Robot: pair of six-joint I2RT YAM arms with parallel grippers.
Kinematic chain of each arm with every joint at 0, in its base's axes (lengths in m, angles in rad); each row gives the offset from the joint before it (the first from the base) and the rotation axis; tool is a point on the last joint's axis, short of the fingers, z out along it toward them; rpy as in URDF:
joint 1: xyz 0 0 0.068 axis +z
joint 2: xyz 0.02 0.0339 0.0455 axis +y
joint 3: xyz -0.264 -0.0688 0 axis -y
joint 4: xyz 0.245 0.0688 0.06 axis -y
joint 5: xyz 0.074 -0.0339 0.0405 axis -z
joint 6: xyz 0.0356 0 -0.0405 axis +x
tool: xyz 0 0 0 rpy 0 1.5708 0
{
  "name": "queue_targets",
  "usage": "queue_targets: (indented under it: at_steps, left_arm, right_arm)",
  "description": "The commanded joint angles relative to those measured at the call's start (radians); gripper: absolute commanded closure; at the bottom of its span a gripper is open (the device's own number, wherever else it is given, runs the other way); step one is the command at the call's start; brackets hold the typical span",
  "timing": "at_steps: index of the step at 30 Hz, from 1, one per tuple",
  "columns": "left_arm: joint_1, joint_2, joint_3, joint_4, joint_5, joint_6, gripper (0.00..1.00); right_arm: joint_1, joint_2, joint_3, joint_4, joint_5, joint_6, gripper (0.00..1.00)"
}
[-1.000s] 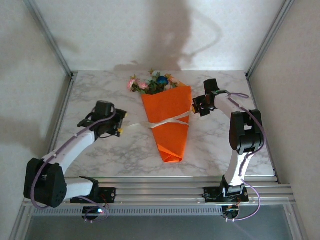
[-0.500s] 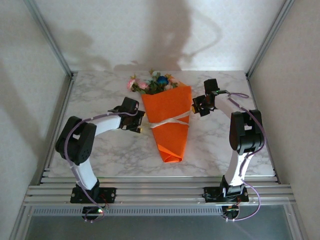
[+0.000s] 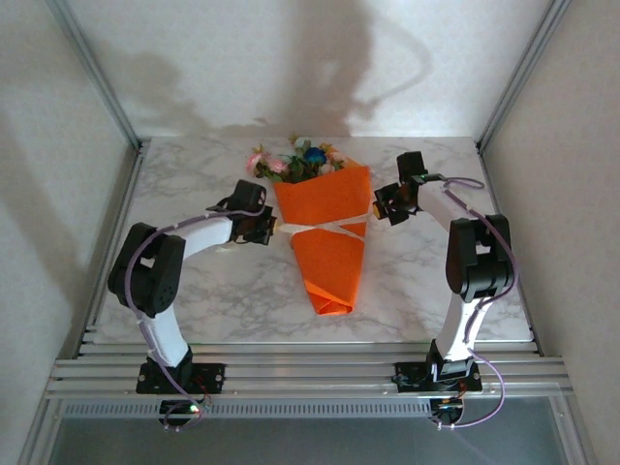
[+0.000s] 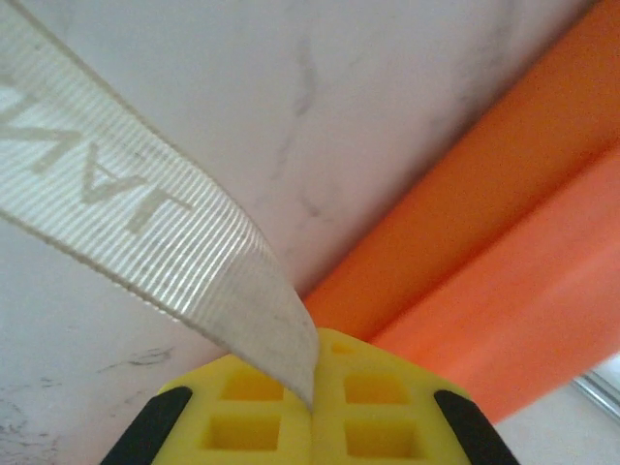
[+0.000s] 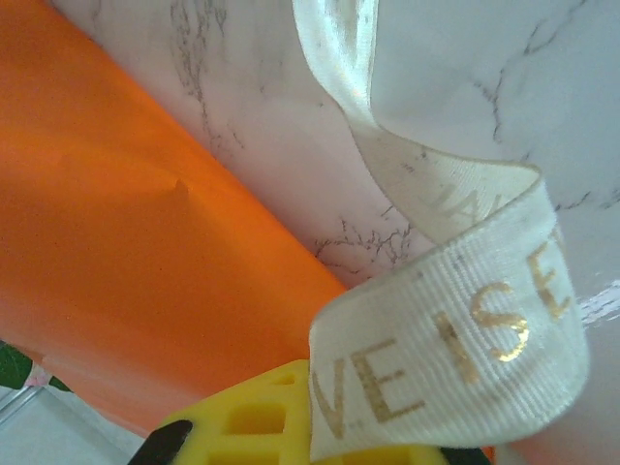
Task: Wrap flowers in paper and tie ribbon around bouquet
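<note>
The bouquet lies mid-table as an orange paper cone, with pink and blue flowers and green leaves at its far end. The cream-white ribbon crosses its waist. My left gripper sits at the cone's left edge, shut on the ribbon, whose strip runs out from between the yellow fingers. My right gripper is at the cone's right edge, shut on the other end of the ribbon, which loops over its yellow fingers. Orange paper lies close beside both.
The marble table is framed by metal posts and white walls at left, right and back. An aluminium rail runs along the near edge, where both arm bases are bolted.
My left arm has swung in from the left to the cone's left edge, and its gripper has shut on the ribbon. The right arm has hardly moved.
</note>
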Motion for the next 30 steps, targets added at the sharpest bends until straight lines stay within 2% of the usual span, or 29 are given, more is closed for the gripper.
queue_targets:
  at_steps: [1, 8, 15, 21, 25, 30]
  left_arm:
    - [0.044, -0.075, -0.01, -0.013, -0.009, 0.052, 1.0]
    - [0.144, -0.142, -0.084, 0.036, 0.039, 0.095, 1.0]
    - [0.221, -0.215, -0.17, 0.013, 0.035, 0.13, 1.0]
    - [0.342, -0.316, -0.309, 0.047, 0.067, 0.135, 1.0]
    - [0.46, -0.367, -0.389, 0.081, 0.105, 0.157, 1.0]
    - [0.55, -0.364, -0.406, 0.085, 0.141, 0.21, 1.0]
  right_arm:
    - [-0.039, -0.042, 0.001, -0.024, 0.027, -0.055, 1.0]
    - [-0.098, -0.019, 0.043, -0.034, -0.004, -0.153, 1.0]
    - [-0.18, -0.028, -0.02, -0.023, -0.019, -0.184, 1.0]
    - [-0.3, -0.068, -0.14, 0.025, -0.021, -0.159, 1.0]
    - [-0.373, -0.089, -0.186, 0.056, -0.024, -0.149, 1.0]
    - [-0.405, -0.102, -0.208, 0.076, -0.034, -0.121, 1.0]
